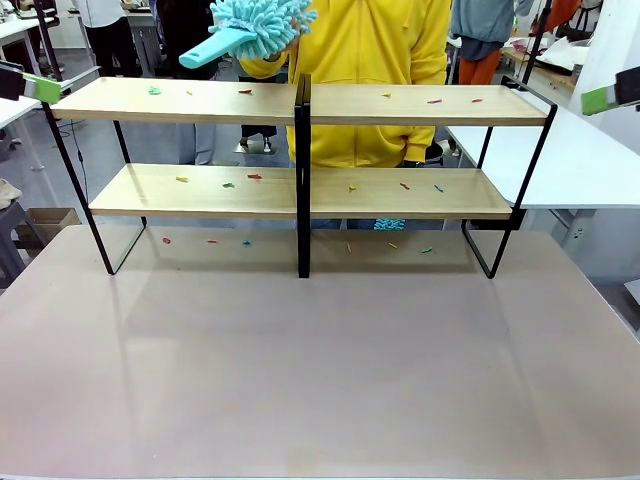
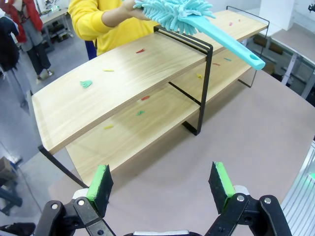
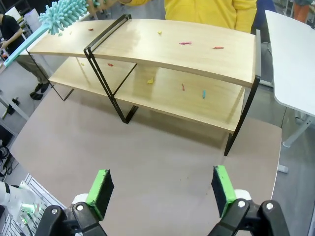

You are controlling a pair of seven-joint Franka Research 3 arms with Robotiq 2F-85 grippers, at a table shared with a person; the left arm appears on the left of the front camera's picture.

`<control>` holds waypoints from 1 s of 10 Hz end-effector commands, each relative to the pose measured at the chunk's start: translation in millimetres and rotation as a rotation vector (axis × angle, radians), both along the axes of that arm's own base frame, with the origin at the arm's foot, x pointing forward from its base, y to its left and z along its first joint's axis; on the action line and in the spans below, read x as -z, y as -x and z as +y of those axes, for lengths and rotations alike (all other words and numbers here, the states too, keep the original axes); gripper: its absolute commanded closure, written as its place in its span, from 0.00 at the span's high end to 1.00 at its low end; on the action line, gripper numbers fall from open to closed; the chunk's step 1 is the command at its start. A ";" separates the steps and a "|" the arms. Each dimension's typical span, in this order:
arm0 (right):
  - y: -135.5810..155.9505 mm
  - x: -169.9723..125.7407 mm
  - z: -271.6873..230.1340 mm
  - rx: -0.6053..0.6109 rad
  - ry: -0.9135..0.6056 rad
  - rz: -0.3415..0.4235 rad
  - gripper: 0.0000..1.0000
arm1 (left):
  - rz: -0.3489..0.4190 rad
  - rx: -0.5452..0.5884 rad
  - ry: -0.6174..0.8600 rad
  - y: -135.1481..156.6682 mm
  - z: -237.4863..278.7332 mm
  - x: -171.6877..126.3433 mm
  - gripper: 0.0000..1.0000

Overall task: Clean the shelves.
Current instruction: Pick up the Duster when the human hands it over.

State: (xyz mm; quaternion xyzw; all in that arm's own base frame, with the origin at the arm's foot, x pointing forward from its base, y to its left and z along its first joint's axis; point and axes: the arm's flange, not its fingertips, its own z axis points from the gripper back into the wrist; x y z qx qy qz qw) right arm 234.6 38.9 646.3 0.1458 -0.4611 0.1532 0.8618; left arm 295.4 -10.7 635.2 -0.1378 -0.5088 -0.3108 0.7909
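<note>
Hovering over shelves point(image 1: 180, 100): teal duster point(image 1: 262, 22); left end effector point(image 2: 162, 179), right end effector point(image 3: 162, 182) spread.

We see the shelves point(image 1: 420, 104) standing upright toward 12 o'clock on the counter point(image 1: 320, 380): two long light-wood tiers on a thin black frame with a centre post, both dotted with small coloured scraps point(image 1: 246, 91).
</note>
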 end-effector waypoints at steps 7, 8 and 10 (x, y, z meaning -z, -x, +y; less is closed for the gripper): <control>0.3 -0.1 0.9 -0.005 -0.002 0.000 1.00 | 0.277 0.222 0.120 -15.0 -10.1 -6.5 1.00; 0.3 -0.1 0.9 -0.005 -0.002 0.000 1.00 | 0.469 0.293 0.253 -39.9 -21.9 -18.0 1.00; 0.3 -0.1 0.9 -0.005 -0.002 0.000 1.00 | 0.806 0.214 0.666 -98.1 -60.9 -34.8 1.00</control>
